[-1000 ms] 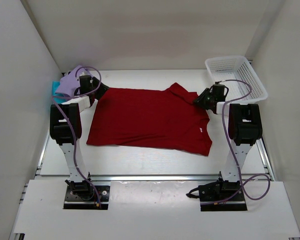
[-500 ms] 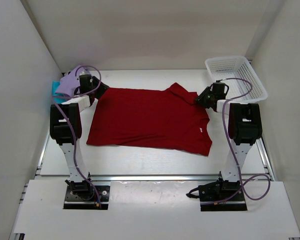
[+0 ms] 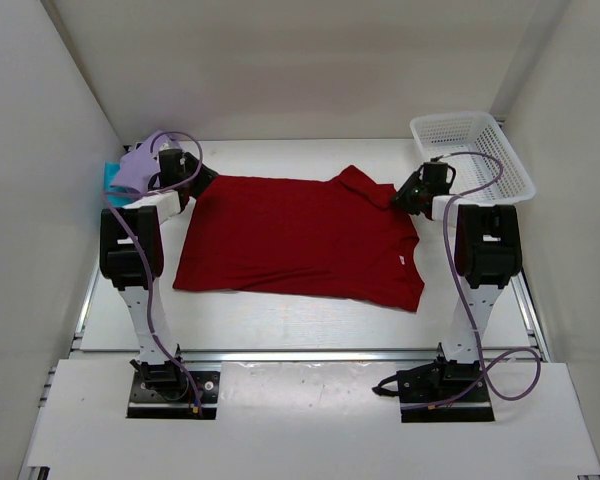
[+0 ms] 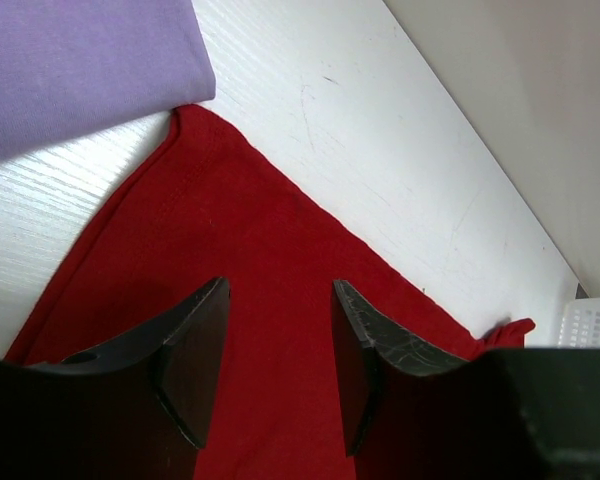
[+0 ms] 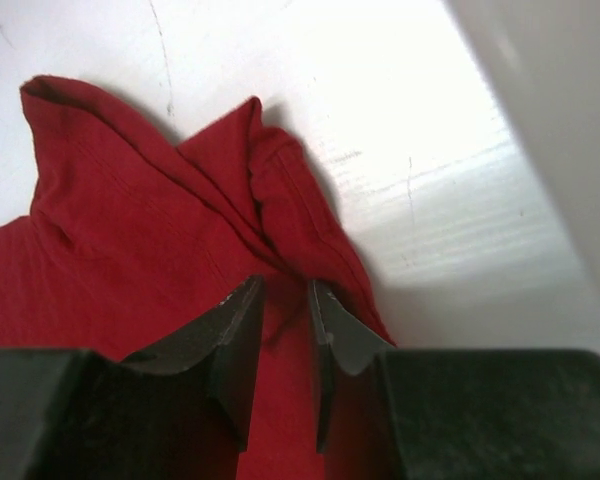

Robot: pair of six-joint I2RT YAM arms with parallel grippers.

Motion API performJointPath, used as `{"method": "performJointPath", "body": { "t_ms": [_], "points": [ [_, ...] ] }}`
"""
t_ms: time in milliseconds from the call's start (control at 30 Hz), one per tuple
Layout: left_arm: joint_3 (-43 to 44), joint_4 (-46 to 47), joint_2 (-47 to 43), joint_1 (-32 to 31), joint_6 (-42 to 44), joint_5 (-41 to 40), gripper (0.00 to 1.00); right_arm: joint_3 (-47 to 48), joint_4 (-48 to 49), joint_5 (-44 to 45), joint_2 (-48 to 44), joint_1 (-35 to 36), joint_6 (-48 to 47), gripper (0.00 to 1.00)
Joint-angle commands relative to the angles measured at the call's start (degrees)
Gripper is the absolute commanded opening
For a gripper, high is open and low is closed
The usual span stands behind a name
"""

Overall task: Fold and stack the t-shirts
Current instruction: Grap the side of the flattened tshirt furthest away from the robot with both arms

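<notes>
The dark red t-shirt (image 3: 300, 240) lies spread flat in the middle of the table. The lavender t-shirt (image 3: 135, 168) lies folded at the far left on top of the teal t-shirt (image 3: 109, 177), of which only an edge shows. My left gripper (image 3: 195, 182) is open just above the red shirt's far left corner (image 4: 230, 230), next to the lavender shirt (image 4: 80, 70). My right gripper (image 3: 402, 197) hangs over the bunched sleeve (image 5: 160, 200) at the shirt's far right, jaws a narrow gap apart (image 5: 285, 285), with cloth below them.
A white mesh basket (image 3: 450, 122) stands at the far right corner, close behind the right gripper; its edge shows in the left wrist view (image 4: 592, 322). White walls close in the table on the left, back and right.
The right gripper has shifted slightly toward the far side over the sleeve. The shirts and the left arm have not moved.
</notes>
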Motion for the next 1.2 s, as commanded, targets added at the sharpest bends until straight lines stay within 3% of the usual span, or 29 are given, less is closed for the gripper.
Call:
{"method": "performJointPath", "body": {
  "t_ms": [0,433,833,933,1033,1167],
  "points": [
    [1.17,1.12,0.06,0.1,0.21,-0.26,0.55,2.61,0.57,0.42,0.97,0.43,-0.41,0.23],
    [1.7,-0.55,0.41,0.72,1.53,-2.19,0.56,0.15,0.92,-0.98,0.01,1.57,0.56,0.27],
    [3.27,-1.07,0.94,0.55,2.32,-2.55,0.55,1.03,1.27,-0.98,-0.95,1.3,-0.5,0.0],
    [4.24,-2.3,1.56,0.37,3.28,-4.03,0.56,0.85,0.83,-0.9,-1.3,0.78,-0.67,0.0],
    [4.16,-2.3,1.64,0.46,3.55,-4.12,0.56,0.68,-0.75,3.21,-1.66,1.74,-2.69,0.21],
    [3.37,-1.78,1.38,0.81,3.38,-3.34,0.55,0.94,-1.89,4.2,-1.31,1.74,-3.49,0.23]
  ]
}}
